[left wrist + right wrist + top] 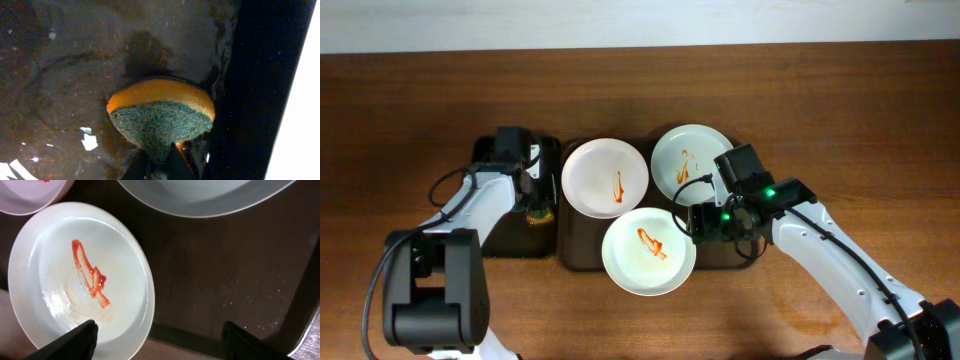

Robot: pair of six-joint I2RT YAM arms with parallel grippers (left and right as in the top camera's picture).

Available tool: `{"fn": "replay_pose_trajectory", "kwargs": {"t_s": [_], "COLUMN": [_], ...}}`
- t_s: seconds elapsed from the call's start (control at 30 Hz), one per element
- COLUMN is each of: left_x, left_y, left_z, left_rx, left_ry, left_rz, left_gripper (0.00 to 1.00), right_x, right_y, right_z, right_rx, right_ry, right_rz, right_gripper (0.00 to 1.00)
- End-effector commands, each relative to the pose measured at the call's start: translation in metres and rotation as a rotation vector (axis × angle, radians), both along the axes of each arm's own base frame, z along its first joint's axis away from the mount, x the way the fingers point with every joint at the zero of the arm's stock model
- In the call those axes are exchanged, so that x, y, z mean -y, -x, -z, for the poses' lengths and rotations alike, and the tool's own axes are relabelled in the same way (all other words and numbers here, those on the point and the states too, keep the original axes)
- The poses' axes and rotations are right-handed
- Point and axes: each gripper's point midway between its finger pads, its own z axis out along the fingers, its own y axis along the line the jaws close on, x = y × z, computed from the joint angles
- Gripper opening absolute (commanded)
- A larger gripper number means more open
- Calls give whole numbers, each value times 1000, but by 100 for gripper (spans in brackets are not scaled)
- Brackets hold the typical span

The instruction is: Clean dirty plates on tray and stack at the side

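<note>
Three white plates lie on the one brown tray (578,245), each with a red sauce streak. The left plate (592,170) and the right plate (700,150) sit at the back, and the front plate (630,268) hangs over the tray's near edge. The right gripper (159,327) hovers just beside the front plate, its two fingers spread wide. The left gripper (159,161), over the one black tray (515,240), pinches one orange-and-green sponge (160,112)

Brown wooden table (820,100), dark brown tray (578,242), smaller black tray (506,240)
</note>
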Motion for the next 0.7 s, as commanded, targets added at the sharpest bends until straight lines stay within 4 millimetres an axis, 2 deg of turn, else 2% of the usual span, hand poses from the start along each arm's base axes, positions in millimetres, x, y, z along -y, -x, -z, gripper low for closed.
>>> {"fn": "replay_pose_trajectory", "kwargs": {"t_s": [0.0,0.03,0.1,0.13,0.2,0.23,0.27,0.33,0.4,0.43,0.5,0.53,0.67], "left_x": [-5,-5,-6,-6,-6,-7,-7,-7,-6,-6,-4,-4,-7], "left_y": [-14,-10,5,13,27,36,42,45,43,39,21,10,-9], "left_z": [-45,-57,-54,-48,-33,-18,-9,-1,-2,-3,-13,-29,-102], "left_rx": [77,85,27,-5,-42,-55,-62,-57,-48,-31,39,88,316], "left_ry": [-20,-20,-22,-23,-24,-25,-25,-24,-20,-18,-2,0,-12], "left_rz": [-10,-10,-10,-10,-9,-9,-9,-9,-8,-13,-24,-24,-34], "left_gripper": [0,0,0,0,0,0,0,0,0,0,0,0,0], "right_x": [-2,-2,-8,-8,-8,-8,-8,-9,-10,-11,-15,-16,-16], "right_y": [-4,-3,2,2,3,5,5,3,2,0,-9,-12,-13], "right_z": [-1,5,22,32,49,60,67,69,68,68,67,67,67], "right_rx": [6,-16,-86,-113,-157,-188,-201,-199,-194,-187,-147,-136,-131], "right_ry": [8,14,-3,6,23,30,34,31,26,24,7,3,2], "right_rz": [-2,-3,-13,-13,-12,-12,-12,-12,-13,-13,-14,-14,-15], "right_gripper": [73,72,66,55,48,43,43,43,41,34,19,4,4]}}
